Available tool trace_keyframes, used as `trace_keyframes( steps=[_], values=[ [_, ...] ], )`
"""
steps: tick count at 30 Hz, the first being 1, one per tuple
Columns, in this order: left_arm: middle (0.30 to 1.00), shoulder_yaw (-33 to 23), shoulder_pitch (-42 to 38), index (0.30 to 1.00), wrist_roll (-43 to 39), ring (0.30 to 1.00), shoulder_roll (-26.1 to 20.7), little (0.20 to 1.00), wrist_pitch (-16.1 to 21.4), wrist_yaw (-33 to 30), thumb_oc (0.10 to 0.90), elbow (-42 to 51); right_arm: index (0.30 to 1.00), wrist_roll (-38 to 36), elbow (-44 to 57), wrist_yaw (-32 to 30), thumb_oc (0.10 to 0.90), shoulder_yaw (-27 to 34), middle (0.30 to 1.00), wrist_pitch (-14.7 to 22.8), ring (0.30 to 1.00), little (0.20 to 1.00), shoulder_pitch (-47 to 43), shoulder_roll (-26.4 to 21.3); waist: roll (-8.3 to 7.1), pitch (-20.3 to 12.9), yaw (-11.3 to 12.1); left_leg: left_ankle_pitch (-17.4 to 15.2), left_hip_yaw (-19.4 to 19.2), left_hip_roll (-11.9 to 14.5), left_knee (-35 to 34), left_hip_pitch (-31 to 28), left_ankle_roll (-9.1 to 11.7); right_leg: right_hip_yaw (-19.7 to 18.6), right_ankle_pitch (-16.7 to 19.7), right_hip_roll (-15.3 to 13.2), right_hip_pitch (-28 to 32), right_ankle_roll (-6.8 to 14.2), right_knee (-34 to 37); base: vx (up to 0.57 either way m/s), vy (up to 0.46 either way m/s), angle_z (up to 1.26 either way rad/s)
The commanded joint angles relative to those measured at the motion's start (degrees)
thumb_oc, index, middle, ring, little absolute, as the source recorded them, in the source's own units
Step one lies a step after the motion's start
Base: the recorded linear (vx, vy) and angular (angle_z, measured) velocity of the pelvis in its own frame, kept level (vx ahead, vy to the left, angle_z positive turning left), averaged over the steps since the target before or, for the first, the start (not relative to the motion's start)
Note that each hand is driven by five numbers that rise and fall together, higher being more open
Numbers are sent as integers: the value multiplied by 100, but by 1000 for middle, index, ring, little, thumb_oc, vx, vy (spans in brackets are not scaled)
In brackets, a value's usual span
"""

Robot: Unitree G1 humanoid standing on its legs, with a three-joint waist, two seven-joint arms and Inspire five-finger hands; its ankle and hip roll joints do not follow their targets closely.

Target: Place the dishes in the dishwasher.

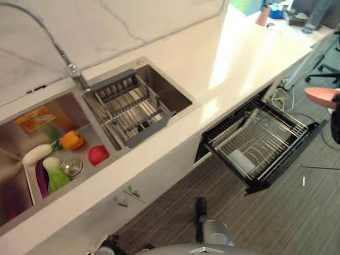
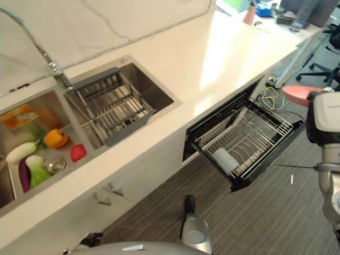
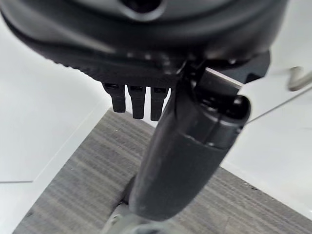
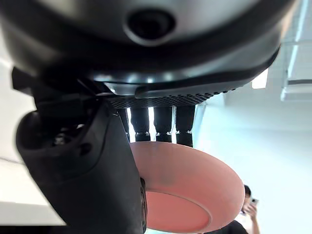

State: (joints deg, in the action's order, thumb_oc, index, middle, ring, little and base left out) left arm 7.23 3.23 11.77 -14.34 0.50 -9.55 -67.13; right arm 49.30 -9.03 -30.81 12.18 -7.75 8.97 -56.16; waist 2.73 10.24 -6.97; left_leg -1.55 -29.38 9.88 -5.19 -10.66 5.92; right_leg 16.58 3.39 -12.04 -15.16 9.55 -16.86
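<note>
Right robot hand (image 4: 97, 161) is clamped on the pink plate (image 4: 187, 195), thumb and fingers pinching its rim. I'm holding it just beyond the dishwasher rack's (image 2: 249, 141) outer end. Rack lies back toward the worktop (image 1: 223, 58). Left robot hand (image 3: 185, 151) hangs idle, fingers relaxed.

Open rack (image 1: 264, 139), white cup (image 1: 240, 159) inside

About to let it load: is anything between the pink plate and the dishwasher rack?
Nothing visible. The right hand holds the pink plate beside the pulled-out rack, which holds one white cup at its near end.
</note>
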Motion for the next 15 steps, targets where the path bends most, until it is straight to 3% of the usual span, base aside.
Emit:
trace_keyframes(
  steps=[1,8,10,13,15],
  values=[
    [900,-150,-182,900,-138,900,-145,900,-35,-32,800,-258,300,88,837,-111,400,189,300,197,300,300,-411,-115,-535,-415,429,-277,698,2,565,544,-76,-271,356,-829,1287,545,1685,35,-198,-18],
    [900,-23,9,900,-331,900,75,900,3,60,800,-177,300,-81,412,208,400,-589,300,478,300,300,-632,-152,-394,-529,457,-36,817,407,554,495,183,84,73,-458,1658,438,1972,75,-184,-15],
    [900,135,56,900,-321,900,135,900,2,97,800,-115,300,-88,207,229,400,-883,300,550,300,300,-762,-230,-240,-523,466,242,946,594,381,534,338,296,-62,-259,1813,346,2114,43,-186,49],
    [900,183,90,900,-337,900,149,900,12,111,800,-83,300,-95,123,222,400,-1005,300,569,300,300,-859,-255,-186,-514,494,335,980,646,297,539,387,381,-106,-209,1844,325,2151,17,-77,41],
    [900,234,189,900,-442,900,174,900,50,141,800,-16,300,-70,-217,221,400,-1438,300,591,300,300,-1202,-332,-60,-488,596,521,1039,769,135,590,489,577,-220,-113,1887,308,2186,-16,-121,33]
  ],
)
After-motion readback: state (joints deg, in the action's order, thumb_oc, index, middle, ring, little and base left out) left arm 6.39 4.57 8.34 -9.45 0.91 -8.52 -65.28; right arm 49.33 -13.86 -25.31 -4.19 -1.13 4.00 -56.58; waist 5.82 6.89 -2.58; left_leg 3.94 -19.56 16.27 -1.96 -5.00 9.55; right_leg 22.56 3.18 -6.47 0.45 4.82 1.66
